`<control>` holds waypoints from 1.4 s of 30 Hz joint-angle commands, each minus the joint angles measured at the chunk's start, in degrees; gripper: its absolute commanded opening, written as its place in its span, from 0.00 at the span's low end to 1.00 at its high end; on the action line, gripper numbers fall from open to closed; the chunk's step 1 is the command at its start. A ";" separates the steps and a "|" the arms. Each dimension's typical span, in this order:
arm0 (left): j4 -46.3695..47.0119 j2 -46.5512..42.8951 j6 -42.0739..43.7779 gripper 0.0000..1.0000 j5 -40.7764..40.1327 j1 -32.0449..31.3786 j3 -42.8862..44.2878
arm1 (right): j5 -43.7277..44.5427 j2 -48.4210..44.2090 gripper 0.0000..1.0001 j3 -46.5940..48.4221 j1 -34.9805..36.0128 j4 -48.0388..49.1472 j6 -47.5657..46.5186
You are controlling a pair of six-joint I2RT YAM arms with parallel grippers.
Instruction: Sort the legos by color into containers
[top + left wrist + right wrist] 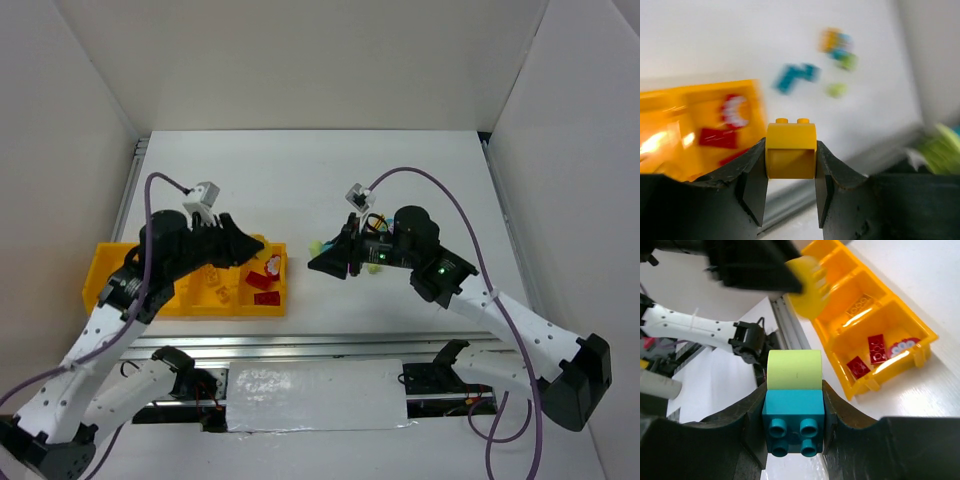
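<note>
Left tool [790,172] is seen clamped on a yellow brick [790,145], gripped only at its lower sides, carried above the right end of the tray [100,275]. Right tool [794,422] is closed on a teal brick [793,427] with a light green piece [794,369] stacked on top, held just right of the tray, off the tabletop [300,170]. Risk 1: two colours are held as one stack, so one would be mis-sorted if both are dropped together. Risk 2: red bricks [876,347] fill the end compartment nearest the left tool, so a release there would put yellow in with red; the next compartment along looks like the yellow one. Risk 3: both tools are crowded near the same tray end, so contact is likely if both go in at once. A shallow grip could let the yellow brick be lost. Loose legos [795,76] lie behind the right tool. The rail [300,345] runs just beside the tray's near wall; open room is left on the far side, bounded by walls [560,120].
</note>
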 commanded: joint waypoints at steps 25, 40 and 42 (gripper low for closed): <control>-12.38 19.23 -17.40 0.57 -47.45 7.61 -3.84 | 3.46 -4.83 0.00 -4.15 0.05 -4.42 -2.43; 5.08 -0.53 -2.49 1.00 -13.50 7.61 -7.78 | -10.56 -2.36 0.00 -4.94 -0.03 0.32 -1.73; 14.46 -3.44 -0.80 0.99 7.25 7.53 -9.20 | -14.10 -2.19 0.00 -5.20 0.23 2.08 -1.64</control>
